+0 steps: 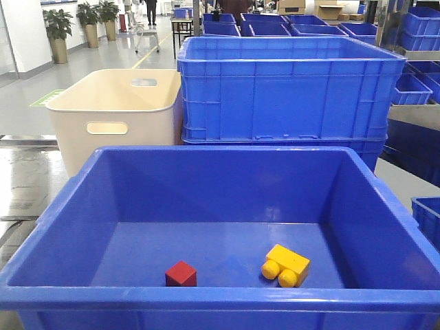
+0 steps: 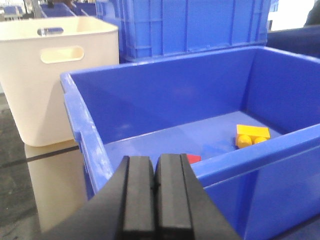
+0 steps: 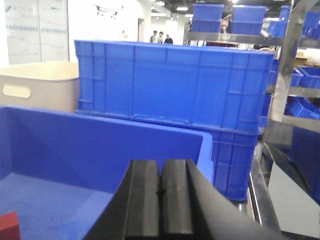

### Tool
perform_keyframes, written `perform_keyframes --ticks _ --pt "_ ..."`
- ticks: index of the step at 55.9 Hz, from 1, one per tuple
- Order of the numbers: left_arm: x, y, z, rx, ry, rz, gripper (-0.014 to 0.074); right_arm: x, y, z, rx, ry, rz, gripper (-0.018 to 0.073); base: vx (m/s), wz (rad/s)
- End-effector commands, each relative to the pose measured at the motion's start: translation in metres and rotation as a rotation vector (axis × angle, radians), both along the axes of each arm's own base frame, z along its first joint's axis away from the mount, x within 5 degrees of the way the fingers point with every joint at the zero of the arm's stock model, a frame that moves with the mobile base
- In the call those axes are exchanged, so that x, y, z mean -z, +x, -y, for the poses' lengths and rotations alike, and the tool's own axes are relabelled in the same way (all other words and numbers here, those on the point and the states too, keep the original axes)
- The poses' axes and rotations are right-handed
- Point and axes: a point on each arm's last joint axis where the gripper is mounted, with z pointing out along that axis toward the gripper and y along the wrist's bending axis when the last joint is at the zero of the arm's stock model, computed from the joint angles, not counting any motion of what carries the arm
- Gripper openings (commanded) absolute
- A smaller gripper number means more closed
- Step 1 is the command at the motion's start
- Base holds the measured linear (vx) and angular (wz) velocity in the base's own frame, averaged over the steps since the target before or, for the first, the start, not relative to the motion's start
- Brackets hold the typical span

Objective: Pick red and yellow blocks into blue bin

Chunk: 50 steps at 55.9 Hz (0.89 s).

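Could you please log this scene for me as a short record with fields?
red cube: on bin floor, near front wall
yellow brick: on bin floor, right of cube, apart from it
blue bin: holds both blocks
left gripper: shut, empty, outside bin's near rim
right gripper: shut, empty
cream tub: behind bin, left
ribbed crate: behind bin

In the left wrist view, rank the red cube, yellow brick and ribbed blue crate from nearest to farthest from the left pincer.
1. Red cube: just past the left pincer, behind the blue bin's near rim.
2. Yellow brick: farther right on the bin floor.
3. Ribbed blue crate: beyond the bin's far wall.
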Motion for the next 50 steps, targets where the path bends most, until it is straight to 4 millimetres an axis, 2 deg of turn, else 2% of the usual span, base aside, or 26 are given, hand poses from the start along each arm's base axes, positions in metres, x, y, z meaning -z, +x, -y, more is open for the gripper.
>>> perform_keyframes --ticks 1,29,36,44,50 --pt "-0.016 0.0 -0.002 -0.025 -0.061 0.087 -0.0001 -0.017 -0.002 0.004 0.038 0.019 0.108 -0.001 0.0 0.0" --pt "-0.015 0.0 -0.002 -0.025 -0.057 0.083 -0.0001 -0.016 -0.002 0.003 0.033 0.016 0.098 -0.001 0.0 0.0" --pt "-0.014 -0.001 -0.005 -0.044 0.037 0.122 0.0001 -0.016 -0.002 0.003 0.033 0.016 0.098 -0.001 0.0 0.0" --pt "0.008 -0.006 -0.014 -0.112 0.174 0.155 0.0 -0.016 -0.002 0.003 0.033 0.016 0.098 -0.001 0.0 0.0" --pt "0.031 -0.018 -0.021 -0.175 0.173 0.179 0.0 -0.016 -0.002 0.003 0.033 0.016 0.098 -0.001 0.0 0.0"
